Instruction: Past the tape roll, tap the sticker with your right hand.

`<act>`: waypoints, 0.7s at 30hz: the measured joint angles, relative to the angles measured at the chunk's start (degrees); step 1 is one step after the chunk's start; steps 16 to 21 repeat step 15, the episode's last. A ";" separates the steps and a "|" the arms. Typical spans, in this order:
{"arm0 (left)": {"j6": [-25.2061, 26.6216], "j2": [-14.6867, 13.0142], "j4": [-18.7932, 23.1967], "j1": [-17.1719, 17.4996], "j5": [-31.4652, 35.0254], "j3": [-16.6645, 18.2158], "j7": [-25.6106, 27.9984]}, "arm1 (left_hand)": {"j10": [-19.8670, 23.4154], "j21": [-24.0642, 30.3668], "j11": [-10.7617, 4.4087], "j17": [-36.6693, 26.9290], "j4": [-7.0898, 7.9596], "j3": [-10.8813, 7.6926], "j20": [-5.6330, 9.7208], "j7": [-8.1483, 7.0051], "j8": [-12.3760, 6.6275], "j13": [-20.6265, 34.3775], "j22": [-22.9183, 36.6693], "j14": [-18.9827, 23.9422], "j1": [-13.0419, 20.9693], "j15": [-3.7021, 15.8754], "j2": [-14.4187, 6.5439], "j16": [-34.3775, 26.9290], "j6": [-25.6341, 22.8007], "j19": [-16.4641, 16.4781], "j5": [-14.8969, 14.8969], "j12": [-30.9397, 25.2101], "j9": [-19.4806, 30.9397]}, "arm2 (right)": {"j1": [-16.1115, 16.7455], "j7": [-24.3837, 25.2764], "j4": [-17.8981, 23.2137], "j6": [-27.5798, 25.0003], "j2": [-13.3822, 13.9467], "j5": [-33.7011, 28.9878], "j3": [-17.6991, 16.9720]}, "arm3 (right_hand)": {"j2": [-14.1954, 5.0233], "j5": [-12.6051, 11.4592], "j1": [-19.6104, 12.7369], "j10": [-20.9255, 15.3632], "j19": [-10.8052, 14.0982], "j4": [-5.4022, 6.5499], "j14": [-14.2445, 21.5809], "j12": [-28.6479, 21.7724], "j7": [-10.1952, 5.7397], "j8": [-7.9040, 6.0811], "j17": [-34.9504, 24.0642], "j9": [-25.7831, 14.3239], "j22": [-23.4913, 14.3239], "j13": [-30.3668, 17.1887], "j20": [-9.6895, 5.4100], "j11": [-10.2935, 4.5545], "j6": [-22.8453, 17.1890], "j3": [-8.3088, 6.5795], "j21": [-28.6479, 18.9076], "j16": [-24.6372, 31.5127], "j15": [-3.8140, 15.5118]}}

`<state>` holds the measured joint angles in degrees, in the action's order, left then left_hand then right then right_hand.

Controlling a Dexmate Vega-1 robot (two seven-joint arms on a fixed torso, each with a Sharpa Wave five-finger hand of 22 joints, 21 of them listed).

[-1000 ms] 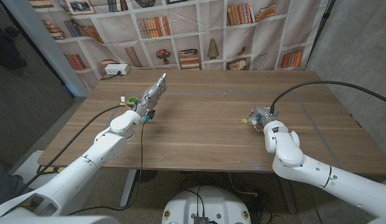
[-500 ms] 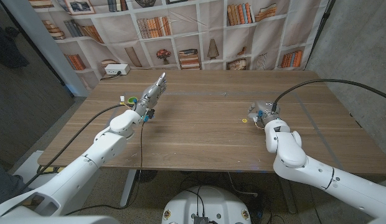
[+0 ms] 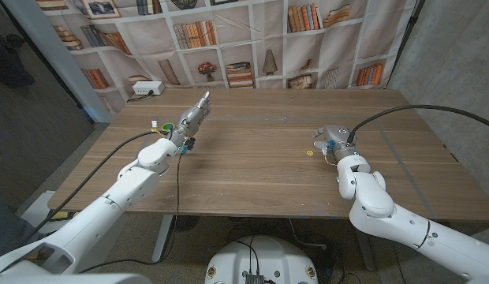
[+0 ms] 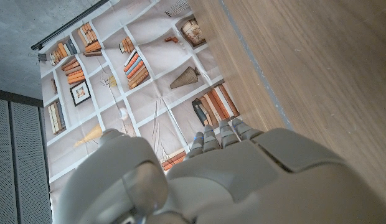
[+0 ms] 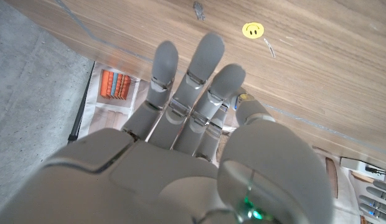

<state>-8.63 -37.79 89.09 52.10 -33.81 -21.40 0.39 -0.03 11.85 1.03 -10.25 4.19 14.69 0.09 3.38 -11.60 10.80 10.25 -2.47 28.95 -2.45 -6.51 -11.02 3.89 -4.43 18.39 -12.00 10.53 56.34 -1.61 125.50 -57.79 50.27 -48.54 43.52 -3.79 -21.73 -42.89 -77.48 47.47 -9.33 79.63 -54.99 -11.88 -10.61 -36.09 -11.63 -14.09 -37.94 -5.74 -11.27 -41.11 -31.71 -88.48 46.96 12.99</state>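
Item: right robot hand, empty, fingers extended and held close together, now lying slightly farther up the desk than a second ago, the forearm shifting slightly right as the hand lifts. Item: yellow smiley sticker, lying flat on the desk just beside that hand, on the side toward the desk's middle; in the right wrist view the sticker is sitting just beyond the fingertips and a little off their line, not touched. Reading: the movement is bringing the hand alongside the target rather than over it, so a short sideways correction and a dip are likely still needed before the tap. No tape roll is identifiable in these pictures. Item: left robot hand, unchanged in place, fingers straight and nothing held, pointing toward the far edge beside a small green-and-white object. Room: bare wood is surrounding the sticker on every side; the near edge and the right edge are both well apart from it.
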 measured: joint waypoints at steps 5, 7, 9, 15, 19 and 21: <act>0.21 -0.40 0.62 0.12 0.05 -0.02 -0.14 | 0.00 0.00 0.00 0.00 0.00 0.00 0.00 0.00 0.00 0.00 0.00 0.00 0.01 0.00 -0.01 0.00 0.00 0.00 0.00 0.00 0.00 | 0.61 2.61 0.62 0.20 0.00 0.18 -0.37 | 0.05 0.00 0.04 0.00 -0.35 0.00 0.00 0.00 0.00 0.00 0.22 0.00 0.27 0.28 0.11 0.00 0.00 0.00 0.00 0.00 0.00; 0.33 -0.44 0.73 0.16 0.05 -0.04 -0.18 | 0.00 0.00 0.00 0.00 0.00 0.00 0.00 0.00 0.00 0.00 0.00 0.00 0.40 0.00 -0.40 0.00 0.00 0.00 0.00 0.00 0.00 | 0.72 2.89 0.70 0.22 0.01 0.18 -0.39 | 0.05 0.00 0.04 0.00 -0.34 0.00 -0.04 0.00 0.00 0.00 0.26 0.00 0.27 0.52 0.10 0.00 0.00 0.00 0.00 0.00 0.04; 0.45 -0.48 0.83 0.18 0.05 -0.06 -0.21 | 0.00 0.00 0.00 0.00 0.00 0.00 0.00 0.00 0.00 0.00 0.00 0.00 0.39 0.00 -0.39 0.00 0.00 0.00 0.00 0.00 0.00 | 0.86 3.15 0.85 0.24 0.03 0.12 -0.43 | 0.05 0.00 0.05 0.00 -0.34 0.00 -0.03 0.00 0.00 0.00 0.26 0.00 0.27 0.53 0.10 0.00 0.00 0.00 0.00 0.00 0.04; 0.61 -0.52 1.16 0.20 0.08 -0.16 -0.22 | 0.00 0.00 0.00 0.00 0.16 0.16 0.00 0.00 0.00 0.00 0.00 0.00 0.39 0.00 -0.39 0.00 0.00 0.00 0.00 0.00 0.00 | 1.01 3.74 0.95 0.78 0.08 -0.05 -0.61 | 0.05 0.00 0.04 0.00 -0.34 0.00 -0.21 0.00 0.00 0.00 0.41 0.00 0.42 0.83 0.10 0.00 -0.01 0.00 0.00 0.01 0.20; 0.61 -0.52 1.16 0.20 0.08 -0.16 -0.22 | 0.00 0.00 0.00 0.00 0.16 0.16 0.00 0.00 0.00 0.00 0.00 0.00 0.39 0.00 -0.39 0.00 0.00 0.00 0.00 0.00 0.00 | 1.01 3.74 0.95 0.78 0.08 -0.05 -0.61 | 0.05 0.00 0.04 0.00 -0.34 0.00 -0.21 0.00 0.00 0.00 0.41 0.00 0.42 0.83 0.10 0.00 -0.01 0.00 0.00 0.01 0.20; 0.61 -0.52 1.16 0.20 0.08 -0.16 -0.22 | 0.00 0.00 0.00 0.00 0.16 0.16 0.00 0.00 0.00 0.00 0.00 0.00 0.39 0.00 -0.39 0.00 0.00 0.00 0.00 0.00 0.00 | 1.01 3.74 0.95 0.78 0.08 -0.05 -0.61 | 0.05 0.00 0.04 0.00 -0.34 0.00 -0.21 0.00 0.00 0.00 0.41 0.00 0.42 0.83 0.10 0.00 -0.01 0.00 0.00 0.01 0.20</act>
